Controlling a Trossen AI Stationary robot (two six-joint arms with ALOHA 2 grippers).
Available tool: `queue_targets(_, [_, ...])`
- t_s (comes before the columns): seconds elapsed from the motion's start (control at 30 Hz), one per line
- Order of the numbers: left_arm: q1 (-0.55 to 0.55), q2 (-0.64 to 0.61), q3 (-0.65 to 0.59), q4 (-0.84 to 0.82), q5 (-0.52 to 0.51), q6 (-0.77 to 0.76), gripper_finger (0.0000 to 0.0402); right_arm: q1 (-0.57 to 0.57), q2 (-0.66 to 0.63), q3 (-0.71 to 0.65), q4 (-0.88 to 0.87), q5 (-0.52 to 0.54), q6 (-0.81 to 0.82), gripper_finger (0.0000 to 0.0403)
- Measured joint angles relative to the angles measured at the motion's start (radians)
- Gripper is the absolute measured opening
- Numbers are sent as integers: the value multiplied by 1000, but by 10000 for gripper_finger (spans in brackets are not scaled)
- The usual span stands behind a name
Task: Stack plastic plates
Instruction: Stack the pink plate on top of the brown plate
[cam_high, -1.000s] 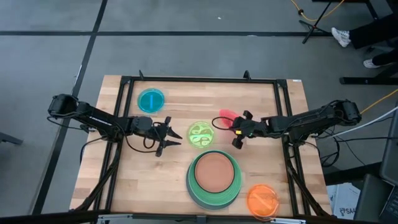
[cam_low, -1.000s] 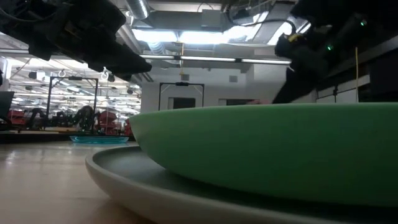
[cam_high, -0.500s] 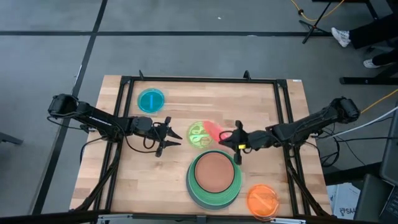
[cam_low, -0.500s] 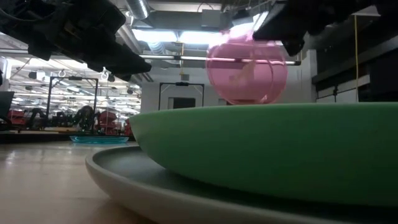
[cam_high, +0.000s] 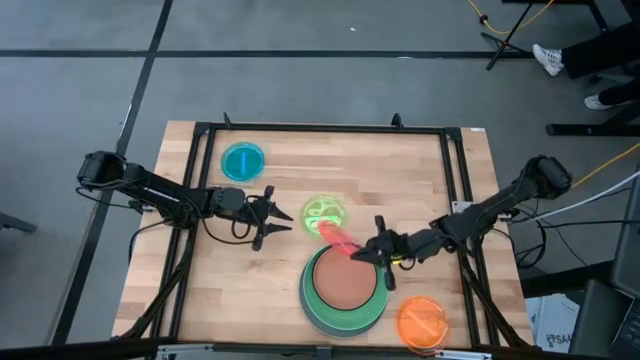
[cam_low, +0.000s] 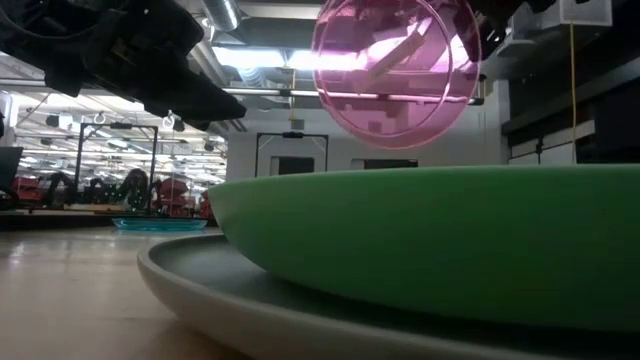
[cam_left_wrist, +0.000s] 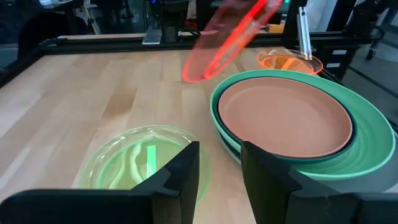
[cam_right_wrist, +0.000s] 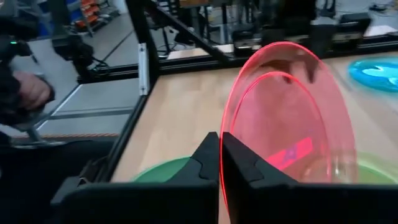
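Observation:
My right gripper (cam_high: 372, 252) is shut on the small pink plate (cam_high: 338, 238), which stands tilted on edge in the air over the far-left rim of the stack. The stack is the brown plate (cam_high: 345, 277) in a dark teal one, in the mint green plate (cam_high: 379, 300), on the grey plate (cam_low: 200, 285). My left gripper (cam_high: 272, 218) is open and hovers just left of the lime-patterned plate (cam_high: 323, 212), which lies flat on the table. The cyan plate (cam_high: 243, 161) lies far left and the orange plate (cam_high: 422, 321) near right. My right gripper pinches the pink plate's rim (cam_right_wrist: 222, 163) between its two fingers, one on each face, coming from the table's right and slanting down. The plate (cam_low: 395, 70) is lifted clear and stands nearly on edge, reaching out past the fingertips above the stack.
A black frame (cam_high: 330, 128) runs along the table's edges. Bare wood lies near left of the stack and between the cyan and lime-patterned plates. My left arm stretches in from the table's left, my right arm from its right.
My right gripper has carried the pink plate from the table's right centre toward the near edge and left, up to the stack. The plate has risen and tipped from nearly flat onto its edge. The gripper has stayed shut on it.

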Motion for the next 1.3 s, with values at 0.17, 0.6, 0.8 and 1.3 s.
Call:
queue_targets(0.17, [0, 0, 0, 0, 0, 0, 111, 29, 70, 8, 75, 0, 0, 1])
queue_targets(0.6, [0, 0, 0, -25, 5, -7, 111, 73, 295, 372, -369, -65, 10, 1])
queue_targets(0.8, [-10, 0, 0, -24, 5, -24, 111, 71, 372, 427, -474, -115, 55, 1])
queue_targets(1.3, [-20, 0, 0, -12, -15, -28, 111, 70, 480, 428, -585, -159, 212, 1])
